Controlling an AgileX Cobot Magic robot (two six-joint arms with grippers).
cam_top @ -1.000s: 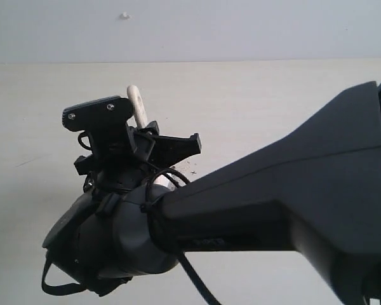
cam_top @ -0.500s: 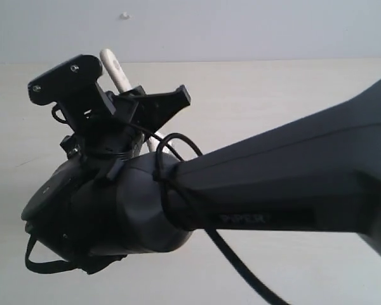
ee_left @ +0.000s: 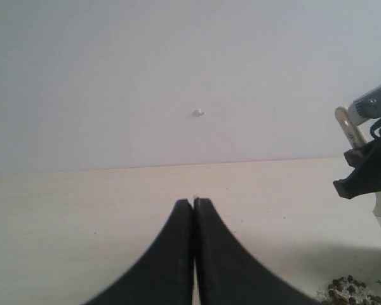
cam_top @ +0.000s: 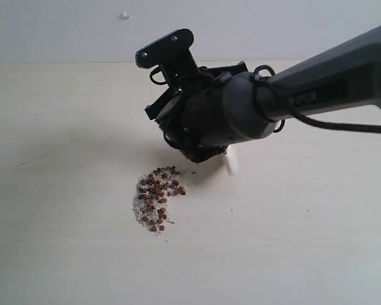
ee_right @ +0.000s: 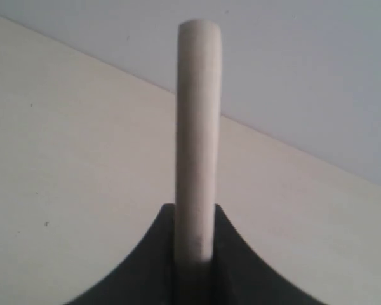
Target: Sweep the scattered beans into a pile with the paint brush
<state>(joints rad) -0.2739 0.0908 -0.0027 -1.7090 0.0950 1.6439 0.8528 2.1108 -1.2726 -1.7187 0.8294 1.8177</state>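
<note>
Between the jaws of the right gripper (ee_right: 195,219), pinched from both sides, the pale rounded handle of the paint brush (ee_right: 198,121) stands straight out. The exterior view shows only a white tip of its bristles below the wrist, touching or just above the bench (cam_top: 57,254). The left gripper (ee_left: 193,203) hangs apart, jaws pressed together on nothing. The beans (cam_top: 157,198), small reddish-brown rounds amid whitish grains, lie mid-bench in one loose crescent just beside the bristles. Judged progress: gathering largely done; a few specks beside the pile and some tightening remain.
</note>
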